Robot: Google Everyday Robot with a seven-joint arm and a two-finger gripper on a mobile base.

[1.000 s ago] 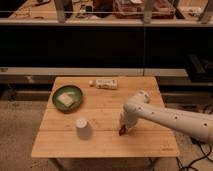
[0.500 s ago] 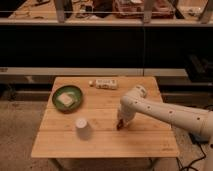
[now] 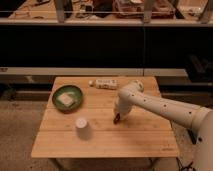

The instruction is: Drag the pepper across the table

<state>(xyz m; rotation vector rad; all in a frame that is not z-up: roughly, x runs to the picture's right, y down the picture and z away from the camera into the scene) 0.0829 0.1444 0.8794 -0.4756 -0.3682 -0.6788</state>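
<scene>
**Pepper under the gripper, mid-table**

The wooden table (image 3: 150, 137) filled the lower half of the camera view, its slatted top lit warm against a dark shelf front behind. The white arm (image 3: 165, 106) reached in from the right edge and bent down at its wrist over the middle of the tabletop.

On the left side of the table sat a green bowl (image 3: 67, 97) with something pale in it. A white cup (image 3: 82, 128) stood upside down nearer the front, left of centre. Along the far edge lay a small packaged item (image 3: 104, 83), well apart from the arm's work.

The gripper (image 3: 118, 116) pointed down at the table surface, just right of the cup and apart from it. At its tip was the pepper (image 3: 116, 119), a small dark red shape resting on the wood. Whether the tool was closed on the pepper or only pressing beside it could not be told.

The pepper looked light and smooth-skinned, so it would likely slide easily on the wood but could also roll or slip out from under a push. A hold across its thicker body, kept low against the table, seemed the safest grip; it would probably bruise under hard pressure.
</scene>
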